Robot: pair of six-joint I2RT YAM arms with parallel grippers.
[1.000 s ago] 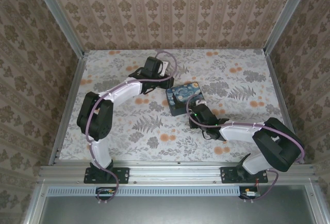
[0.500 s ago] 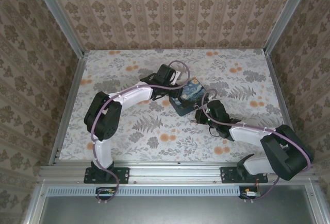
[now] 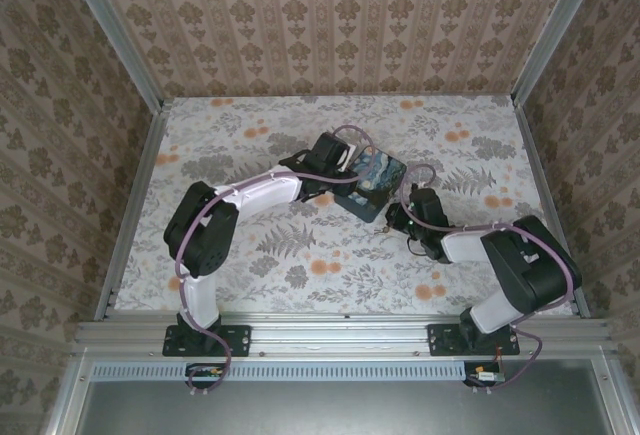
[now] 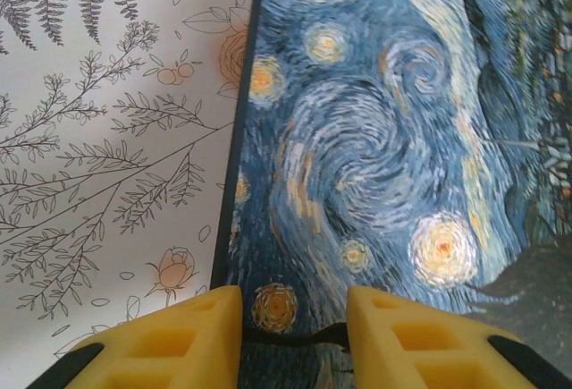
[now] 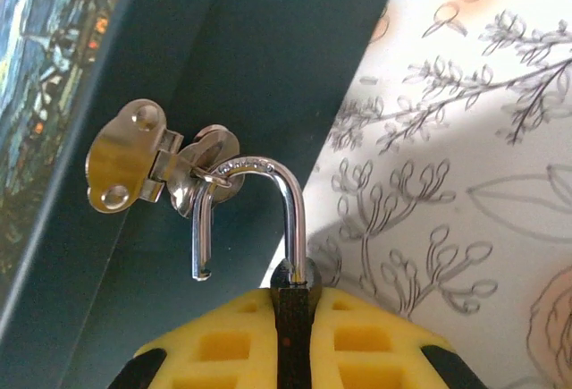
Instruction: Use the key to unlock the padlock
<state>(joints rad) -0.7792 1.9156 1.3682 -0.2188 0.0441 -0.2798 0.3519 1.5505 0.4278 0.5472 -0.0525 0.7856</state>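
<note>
A box (image 3: 375,177) printed with a swirling blue night-sky painting lies mid-table. My right gripper (image 5: 295,292) is shut on the dark body of the padlock (image 5: 292,215). Its silver shackle stands open: one leg hangs free, and the bend is hooked through the ring of the box's silver hasp (image 5: 125,158). My left gripper (image 4: 293,317) hovers over the box lid (image 4: 375,156) near its left edge. Its yellow fingers (image 4: 188,331) stand apart, with just the painted lid between them. The key is out of view.
The floral table cover (image 3: 250,255) lies all round the box. Patterned walls with metal corner posts (image 3: 115,50) close in the left, back and right sides. The two arm bases (image 3: 205,340) are bolted to the near rail.
The box has shifted right and toward the back and turned. My left gripper has come right over its lid, jaws a little narrower. My right gripper followed, still holding the padlock.
</note>
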